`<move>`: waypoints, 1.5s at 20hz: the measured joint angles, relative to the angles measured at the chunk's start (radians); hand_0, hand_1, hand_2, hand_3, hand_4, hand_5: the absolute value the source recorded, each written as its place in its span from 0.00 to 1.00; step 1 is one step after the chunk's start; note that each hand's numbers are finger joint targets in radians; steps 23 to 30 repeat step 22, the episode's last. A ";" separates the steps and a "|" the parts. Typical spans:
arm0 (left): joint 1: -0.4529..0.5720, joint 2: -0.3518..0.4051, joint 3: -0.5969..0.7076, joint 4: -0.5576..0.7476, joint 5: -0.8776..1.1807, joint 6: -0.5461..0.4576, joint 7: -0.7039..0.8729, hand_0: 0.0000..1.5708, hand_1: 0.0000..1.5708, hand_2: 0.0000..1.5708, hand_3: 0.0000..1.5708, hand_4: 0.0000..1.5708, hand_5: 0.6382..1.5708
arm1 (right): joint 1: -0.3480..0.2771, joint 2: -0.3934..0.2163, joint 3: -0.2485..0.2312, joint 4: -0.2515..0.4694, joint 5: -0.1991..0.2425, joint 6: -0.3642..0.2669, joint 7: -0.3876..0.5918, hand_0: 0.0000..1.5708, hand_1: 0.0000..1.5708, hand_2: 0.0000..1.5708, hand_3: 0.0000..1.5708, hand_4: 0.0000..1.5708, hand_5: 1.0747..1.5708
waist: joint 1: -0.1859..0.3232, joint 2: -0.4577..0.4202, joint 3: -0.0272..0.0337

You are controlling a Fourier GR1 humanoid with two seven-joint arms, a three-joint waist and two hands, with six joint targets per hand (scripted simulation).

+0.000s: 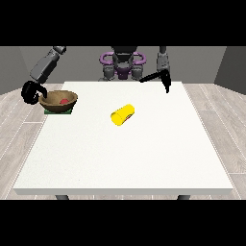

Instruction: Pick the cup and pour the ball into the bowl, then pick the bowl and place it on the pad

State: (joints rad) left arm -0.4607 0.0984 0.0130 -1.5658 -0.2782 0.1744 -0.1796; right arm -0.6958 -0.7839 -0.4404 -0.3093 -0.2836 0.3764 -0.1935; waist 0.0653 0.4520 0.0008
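One bowl (pixel 58 101) on pad (pixel 48 111), cup (pixel 122 115) toppled

Bare test room: white table (pixel 144 158), plank floor (pixel 226 125).

The tabletop (pixel 144 158) is plain white. The cup (pixel 122 115) is bright yellow. The bowl (pixel 58 101) is brown like wood, with a red ball (pixel 63 101) inside, and the pad (pixel 58 111) under it is dark green. Both hands are black, the one at the view's left (pixel 30 92) and the one at the view's right (pixel 161 79). The floor (pixel 218 115) shows pale grey-brown planks.
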 measured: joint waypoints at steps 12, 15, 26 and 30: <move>0.028 0.010 -0.003 -0.133 0.006 -0.012 0.045 0.00 0.00 0.00 0.00 0.00 0.99 | 0.002 -0.127 0.023 0.025 0.065 -0.082 0.004 0.00 0.00 0.24 0.14 0.00 0.81 | -0.002 0.055 0.0011; 0.047 0.007 -0.012 -0.167 0.006 -0.017 0.071 0.00 0.00 0.00 0.00 0.00 1.00 | -0.007 -0.138 0.028 0.028 0.074 -0.094 0.015 0.00 0.00 0.23 0.16 0.00 0.84 | 0.000 0.043 0.0011; 0.060 0.004 -0.004 -0.151 0.002 -0.012 0.081 0.00 0.00 0.00 0.00 0.00 1.00 | -0.044 -0.203 0.023 0.020 0.065 -0.020 0.089 0.00 0.00 0.12 0.18 0.00 0.86 | -0.027 0.000 0.0003; 0.060 0.004 -0.004 -0.151 0.002 -0.012 0.081 0.00 0.00 0.00 0.00 0.00 1.00 | -0.044 -0.203 0.023 0.020 0.065 -0.020 0.089 0.00 0.00 0.12 0.18 0.00 0.86 | -0.027 0.000 0.0003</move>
